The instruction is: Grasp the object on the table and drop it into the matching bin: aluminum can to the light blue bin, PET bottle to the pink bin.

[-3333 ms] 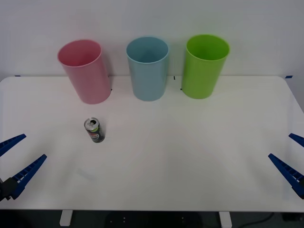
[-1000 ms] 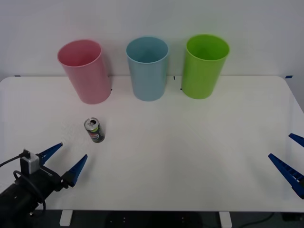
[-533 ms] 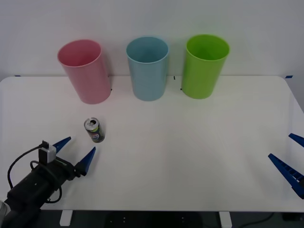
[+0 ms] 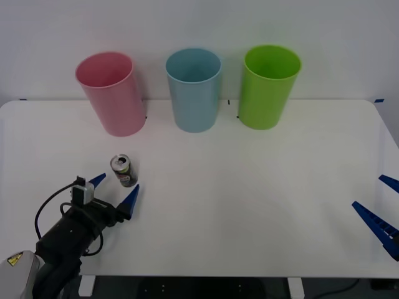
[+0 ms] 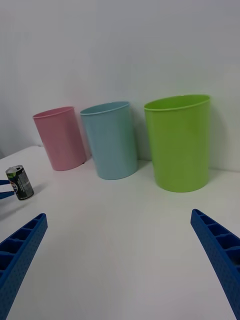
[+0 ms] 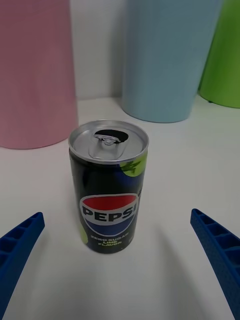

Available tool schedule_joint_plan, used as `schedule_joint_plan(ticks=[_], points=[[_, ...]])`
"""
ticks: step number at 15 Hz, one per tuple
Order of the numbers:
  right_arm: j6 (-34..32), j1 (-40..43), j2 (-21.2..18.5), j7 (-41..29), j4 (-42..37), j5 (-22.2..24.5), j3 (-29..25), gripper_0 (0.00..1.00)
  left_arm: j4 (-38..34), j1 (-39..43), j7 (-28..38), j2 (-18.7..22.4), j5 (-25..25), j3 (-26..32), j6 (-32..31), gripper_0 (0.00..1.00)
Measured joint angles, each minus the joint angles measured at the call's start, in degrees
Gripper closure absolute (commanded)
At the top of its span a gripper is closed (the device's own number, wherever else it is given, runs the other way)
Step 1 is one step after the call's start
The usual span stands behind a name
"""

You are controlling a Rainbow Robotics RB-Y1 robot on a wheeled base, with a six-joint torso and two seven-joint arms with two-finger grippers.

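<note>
At lower left of your front view, the left gripper (image 4: 115,189) spreads its fingers just short of the upright black-and-green aluminum can (image 4: 123,170), silver top opened.

Left arm reaching forward from lower left, black wrist with cable loop and small white module on top. Left gripper (image 4: 115,190) low over surface, jaws spread wide, blue ribbed fingers (image 6: 218,253) pointing forward, nothing between them touching. Right arm parked at far right edge. Right gripper (image 4: 385,210) jaws also apart, blue fingers (image 5: 222,255) angled inward over surface, holding nothing.
</note>
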Motion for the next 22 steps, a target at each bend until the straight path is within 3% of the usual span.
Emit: schedule_joint_plan(ticks=[13, 21, 22], points=[[0.00, 0.00, 0.00, 0.00, 0.00, 0.00, 0.00, 0.00, 13.04, -11.64, -2.27, -0.03, 0.01, 0.40, 3.45, 0.00], [0.00, 0.00, 0.00, 0.00, 0.00, 0.00, 0.00, 0.00, 14.29, -12.98, -2.45, 0.00, -0.01, 0.22, 5.10, 0.00], [0.00, 0.00, 0.00, 0.00, 0.00, 0.00, 0.00, 0.00, 14.29, -12.98, -2.44, 0.00, 0.00, 0.24, 5.11, 0.35]])
